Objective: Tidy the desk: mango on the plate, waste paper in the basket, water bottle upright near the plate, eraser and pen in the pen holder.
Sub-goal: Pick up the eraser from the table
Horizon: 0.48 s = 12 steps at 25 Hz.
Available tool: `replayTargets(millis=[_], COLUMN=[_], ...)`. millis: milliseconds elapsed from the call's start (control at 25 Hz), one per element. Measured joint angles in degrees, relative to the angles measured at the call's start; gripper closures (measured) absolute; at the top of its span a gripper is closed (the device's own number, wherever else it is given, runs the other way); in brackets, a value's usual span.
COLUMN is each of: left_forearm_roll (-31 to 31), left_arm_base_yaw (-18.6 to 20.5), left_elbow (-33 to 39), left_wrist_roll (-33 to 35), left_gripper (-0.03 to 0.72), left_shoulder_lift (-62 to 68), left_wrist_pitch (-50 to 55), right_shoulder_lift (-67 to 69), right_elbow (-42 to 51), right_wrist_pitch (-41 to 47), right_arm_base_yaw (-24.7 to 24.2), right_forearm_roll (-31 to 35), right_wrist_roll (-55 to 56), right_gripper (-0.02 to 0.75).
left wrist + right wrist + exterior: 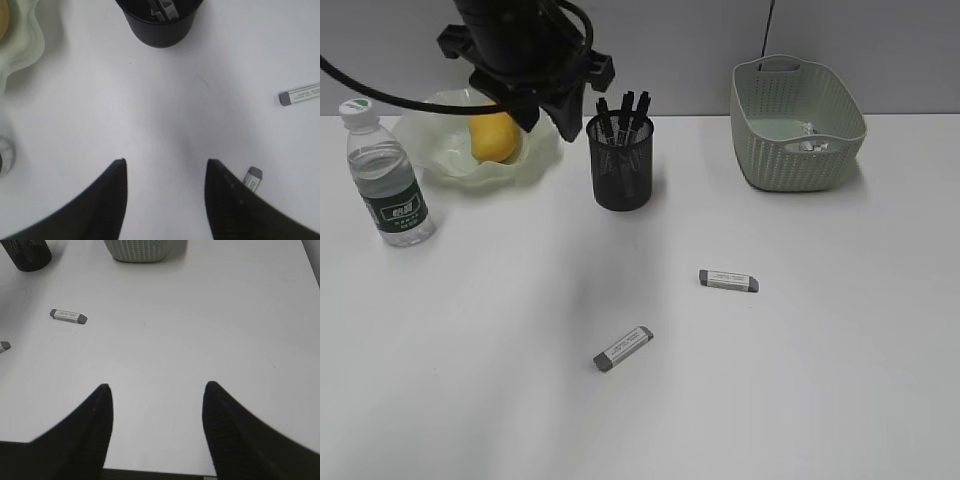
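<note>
White desk (820,380): two erasers flat, near eraser (623,348) diagonal, far eraser (728,281) crosswise; both grippers wide, empty.

Yellow-orange oval mango (494,137): its upper part is hidden behind the black left arm (525,50).
Pale green wavy-rimmed plate (440,150): its rim toward 12 o'clock is covered by that arm.
White crumpled waste paper (813,143): only a scrap shows through the pale green woven basket (798,125).
Grey-capped white erasers (728,281): their label print is too small to read.
Black wire-mesh pen holder (159,20): cut off at the left wrist view's 12 o'clock edge.
Clear plastic water bottle (5,156): a blurred sliver at 9 o'clock.
</note>
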Motion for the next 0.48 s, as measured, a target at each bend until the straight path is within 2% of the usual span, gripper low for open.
replayTargets(millis=[160,480], left_forearm_roll=[-0.61,-2.91], left_arm_base_yaw=[2.20,11.60], left_elbow=[5.14,24.49], left_wrist_roll=[0.91,2.01], left_gripper=[0.314,0.323], left_shoulder_lift=[-3.72,-18.80], left_wrist_pitch=[-0.09,-0.88], right_shoulder_lift=[0.00,0.00], right_elbow=[0.00,0.00], right_wrist_pitch=[0.00,0.00], right_arm_base_yaw=[0.00,0.00], right_forearm_roll=[0.00,0.00], right_wrist_roll=[0.00,-0.05], right_gripper=[0.279,0.279])
